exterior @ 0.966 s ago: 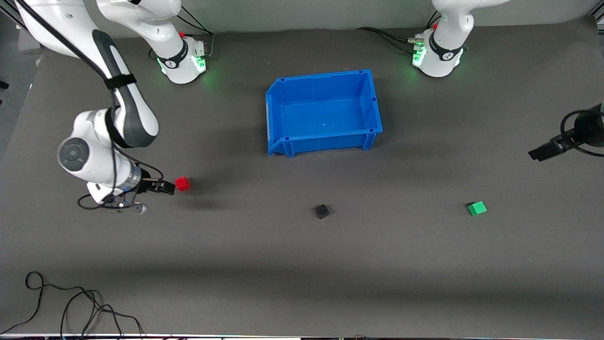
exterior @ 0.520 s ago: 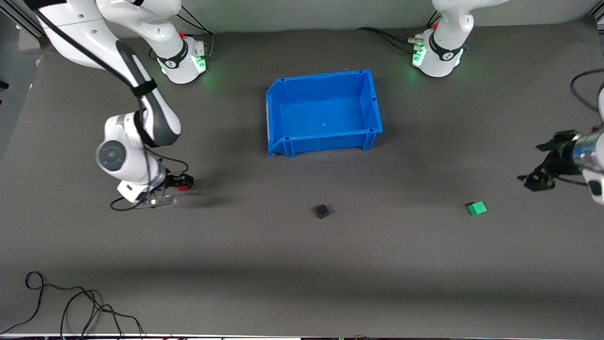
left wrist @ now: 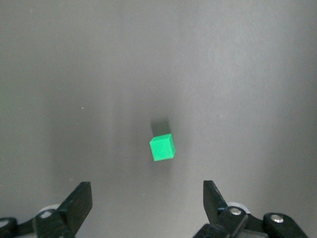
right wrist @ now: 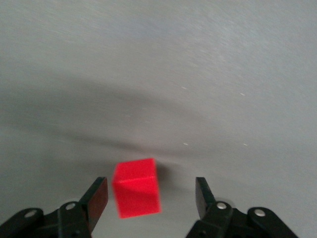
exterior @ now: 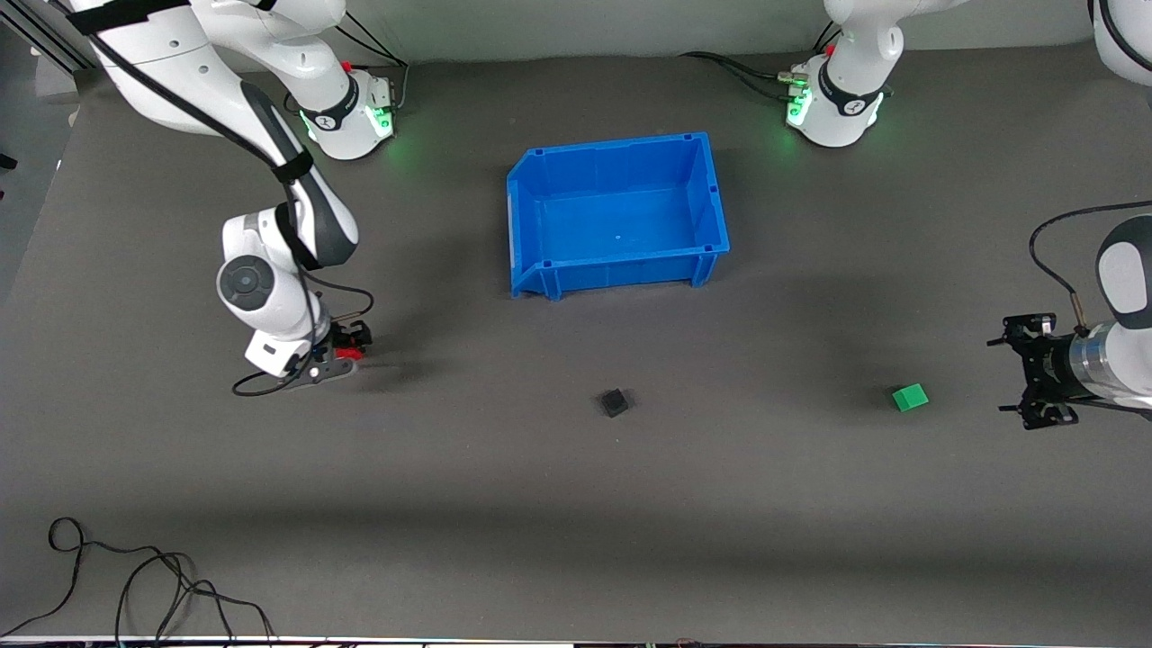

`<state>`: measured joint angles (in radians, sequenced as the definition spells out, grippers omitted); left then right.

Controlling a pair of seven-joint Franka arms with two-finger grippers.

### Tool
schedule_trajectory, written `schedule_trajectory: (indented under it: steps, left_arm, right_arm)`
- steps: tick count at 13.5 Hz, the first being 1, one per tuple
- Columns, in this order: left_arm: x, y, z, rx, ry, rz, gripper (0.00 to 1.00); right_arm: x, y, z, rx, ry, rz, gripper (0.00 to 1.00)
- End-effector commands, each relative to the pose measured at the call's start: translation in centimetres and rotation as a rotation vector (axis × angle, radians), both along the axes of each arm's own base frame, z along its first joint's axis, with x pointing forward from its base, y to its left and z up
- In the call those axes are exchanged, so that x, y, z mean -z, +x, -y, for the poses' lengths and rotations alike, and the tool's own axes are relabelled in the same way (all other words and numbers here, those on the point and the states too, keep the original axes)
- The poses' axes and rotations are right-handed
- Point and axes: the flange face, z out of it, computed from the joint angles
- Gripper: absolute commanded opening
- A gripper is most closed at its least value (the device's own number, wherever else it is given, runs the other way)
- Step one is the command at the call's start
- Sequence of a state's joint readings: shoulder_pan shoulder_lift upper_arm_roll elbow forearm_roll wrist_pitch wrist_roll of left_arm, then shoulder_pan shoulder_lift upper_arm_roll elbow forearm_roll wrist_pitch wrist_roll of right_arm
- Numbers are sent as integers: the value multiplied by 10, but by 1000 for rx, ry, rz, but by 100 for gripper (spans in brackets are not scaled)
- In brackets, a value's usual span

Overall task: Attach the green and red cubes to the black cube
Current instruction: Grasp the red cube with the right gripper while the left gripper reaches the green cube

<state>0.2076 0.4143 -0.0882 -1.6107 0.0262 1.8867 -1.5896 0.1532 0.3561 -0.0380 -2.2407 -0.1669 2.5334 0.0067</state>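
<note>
Red cube between open fingers

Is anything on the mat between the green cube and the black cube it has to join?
Nothing visible. The mat between the green cube and the black cube lies bare; the blue bin sits farther from the front camera, off that line. The left gripper is open high above the mat, short of the green cube.

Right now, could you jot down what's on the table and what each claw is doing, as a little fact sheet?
red cube: on the mat, between the right claw's open fingers, not yet gripped
green cube: on the mat, ahead of the open left claw
black cube: alone, mid-table, nearer the camera than the bin
blue bin: empty
cubes joined: none yet
</note>
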Motion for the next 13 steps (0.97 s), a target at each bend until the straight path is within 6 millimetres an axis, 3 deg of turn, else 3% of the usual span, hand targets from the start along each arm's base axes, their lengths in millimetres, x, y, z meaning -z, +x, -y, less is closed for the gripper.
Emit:
schedule_trajectory:
  steps: [1,6,7,10,13]
  left_arm:
    - [25,-16,-9,-130,25,12,99]
    - [85,-36,1,-244,38,40,100]
    - [99,-43,7,-251,40,43,100]
    - [131,-49,22,-234,34,71,100]
    - [161,-46,39,-194,57,77,100]
  right_arm:
    - [17,2,5,-21,5,31,80]
    - [25,3,1,9,17,18,80]
    - [27,2,2,17,19,13,74]
    - [31,1,1,114,70,-6,73]
    - [33,2,2,125,74,-8,46]
